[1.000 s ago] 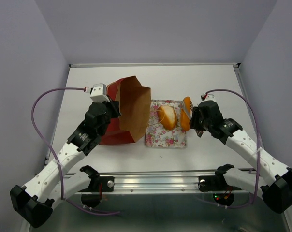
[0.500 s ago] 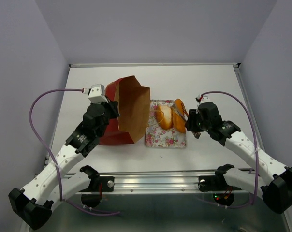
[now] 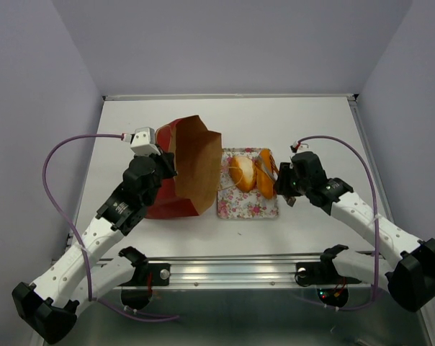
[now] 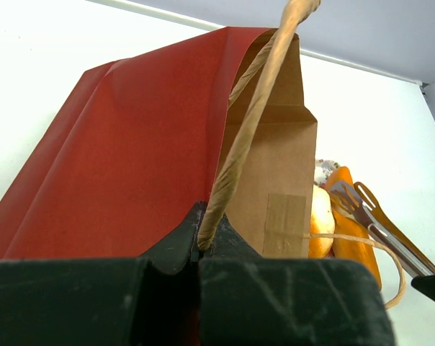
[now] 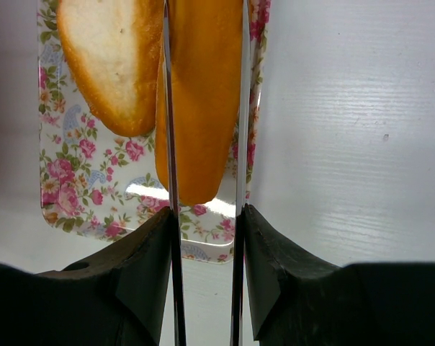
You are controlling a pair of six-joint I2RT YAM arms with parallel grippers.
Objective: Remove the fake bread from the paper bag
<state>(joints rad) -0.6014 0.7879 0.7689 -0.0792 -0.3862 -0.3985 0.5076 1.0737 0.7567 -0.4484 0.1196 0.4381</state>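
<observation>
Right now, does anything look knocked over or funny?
Yes. The paper bag lies tipped on its side instead of standing up, with its mouth facing the floral tray. The left gripper is pinching one cord handle.

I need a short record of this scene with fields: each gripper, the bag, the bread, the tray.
left gripper: shut on the cord handle
right gripper: shut on metal tongs that hold the long loaf, over the floral tray
paper bag: red, mouth open, left of the tray
bun: lying on the tray, beside the loaf
</observation>
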